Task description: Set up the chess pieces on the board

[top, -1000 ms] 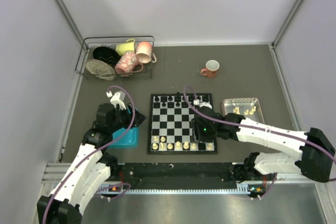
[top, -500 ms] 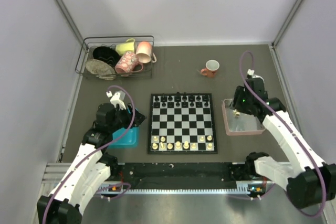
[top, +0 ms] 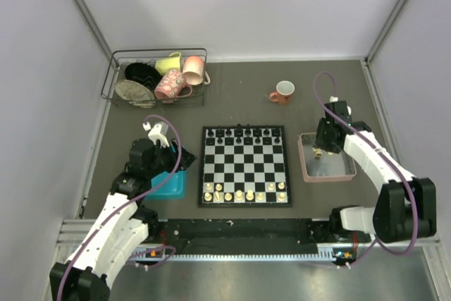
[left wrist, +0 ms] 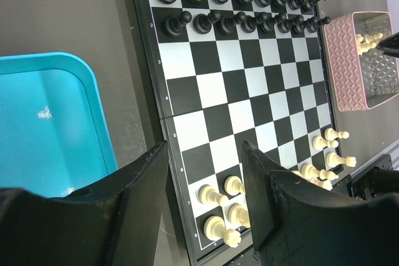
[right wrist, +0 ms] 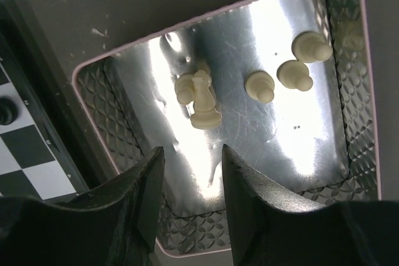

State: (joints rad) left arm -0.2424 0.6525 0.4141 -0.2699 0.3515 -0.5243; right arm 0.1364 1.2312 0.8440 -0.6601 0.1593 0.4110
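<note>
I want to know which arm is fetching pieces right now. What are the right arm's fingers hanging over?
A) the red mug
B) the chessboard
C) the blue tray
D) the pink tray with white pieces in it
D: in the right wrist view the right fingers are spread open above the pink tray, with loose white pieces lying on its shiny floor.

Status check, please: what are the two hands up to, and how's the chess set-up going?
Right hand open above pink tray, cream pieces inside. Left hand open, beside blue tray. Board: white rows part-filled. Nothing blocking.
</note>
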